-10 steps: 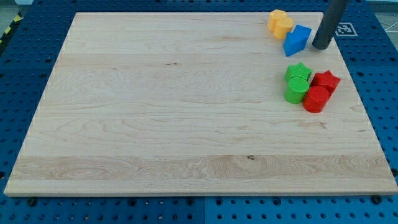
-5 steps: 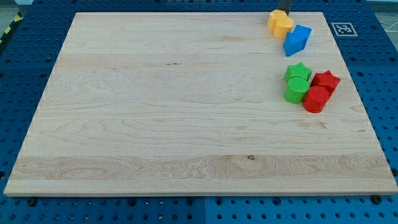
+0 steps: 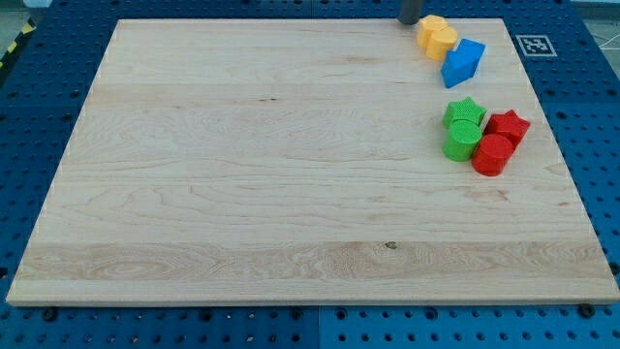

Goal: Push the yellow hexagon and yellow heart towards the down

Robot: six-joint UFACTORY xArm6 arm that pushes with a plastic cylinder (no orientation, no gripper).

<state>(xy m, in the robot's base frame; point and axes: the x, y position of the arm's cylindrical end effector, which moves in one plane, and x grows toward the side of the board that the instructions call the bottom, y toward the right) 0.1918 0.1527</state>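
Note:
Two yellow blocks sit touching at the view's top right: the yellow hexagon (image 3: 432, 25) and, just below it to the right, the yellow heart (image 3: 442, 42). My tip (image 3: 410, 20) shows at the top edge of the view, just left of the yellow hexagon, close to it; whether it touches is unclear. Most of the rod is cut off by the frame.
A blue block (image 3: 462, 62) lies against the yellow heart's lower right. Further down are a green star (image 3: 465, 111), a green cylinder (image 3: 460, 142), a red star (image 3: 508, 126) and a red cylinder (image 3: 492, 154), clustered together. The wooden board (image 3: 291, 174) rests on a blue perforated table.
My tip moved from the right of the blue block up around the top of the yellow blocks to their left side. No block has moved.

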